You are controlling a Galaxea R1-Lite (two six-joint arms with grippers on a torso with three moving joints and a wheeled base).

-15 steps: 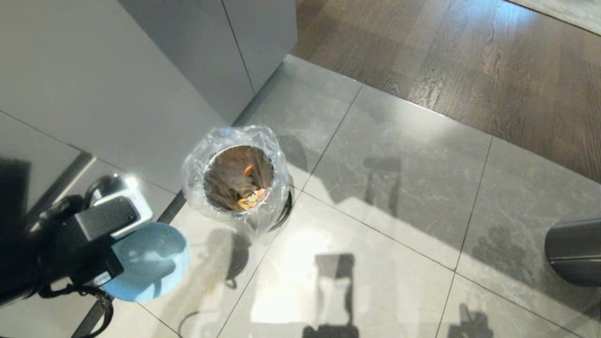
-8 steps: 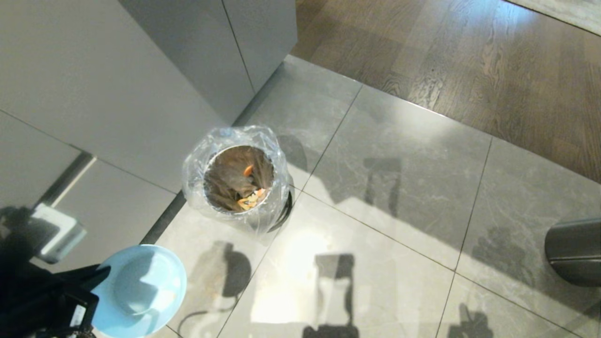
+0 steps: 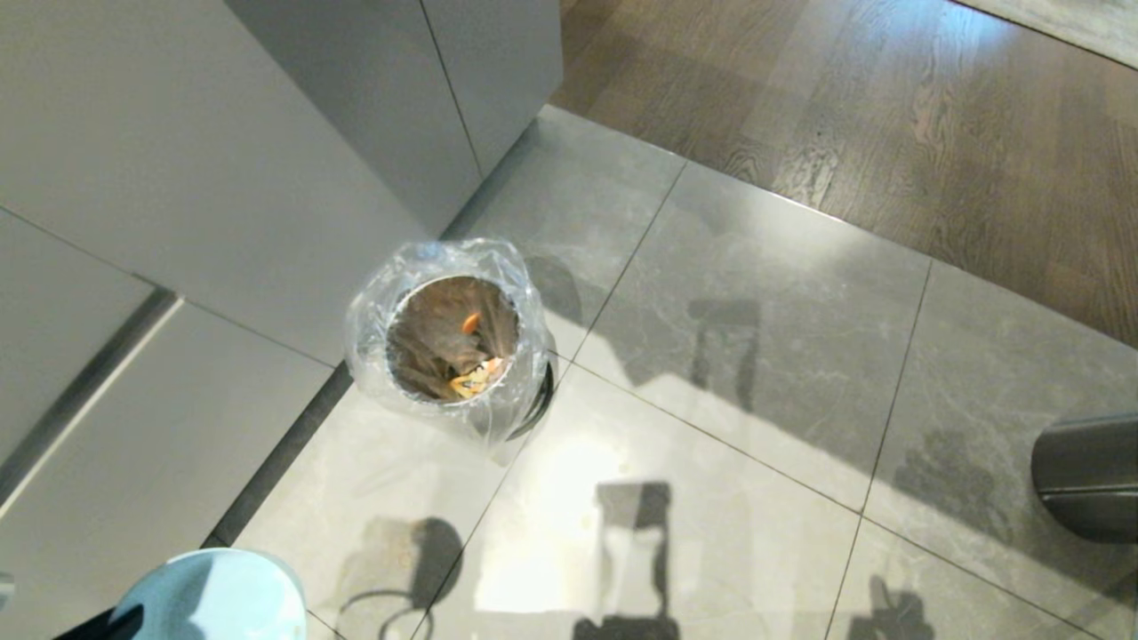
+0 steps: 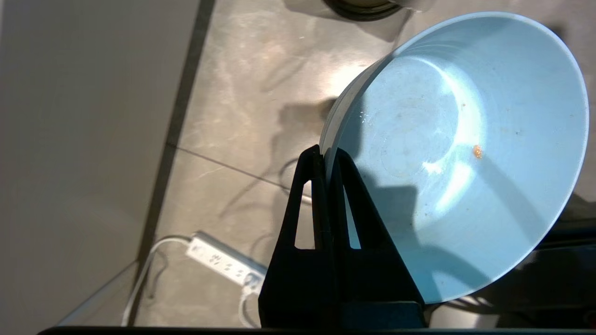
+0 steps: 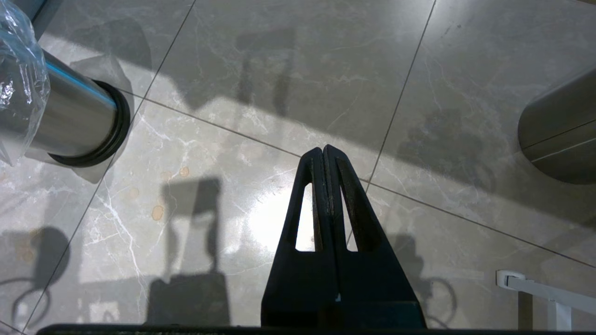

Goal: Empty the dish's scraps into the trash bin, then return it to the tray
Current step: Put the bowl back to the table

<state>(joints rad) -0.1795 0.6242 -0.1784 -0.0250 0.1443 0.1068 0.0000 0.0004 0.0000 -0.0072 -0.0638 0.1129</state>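
Nearest, at the lower left edge of the head view, the pale blue bowl (image 3: 213,597) shows only in part. From the left wrist, the left gripper (image 4: 326,156) is clamped on the bowl's (image 4: 465,153) rim, one finger inside the wall and one outside, and the bowl is held roughly upright with its opening facing the camera. Its inside is almost bare, with only a tiny orange speck (image 4: 477,150) on the wall. Beneath it on the tiled floor (image 4: 242,116) lies a white power strip (image 4: 223,263) with its cord. The right gripper (image 5: 324,151) hangs over the floor with its fingers pressed together, holding nothing. Farther out, the small metal trash bin (image 3: 449,342) stands on the floor close to the grey cabinet (image 3: 222,151), its clear bag (image 3: 444,253) folded over the rim. Carrot slices and pale scraps (image 3: 476,373) lie inside it. At the right edge sits part of a dark cylinder (image 3: 1086,476), well apart from the bin. Beyond the tiles the floor turns to brown wood (image 3: 889,107).
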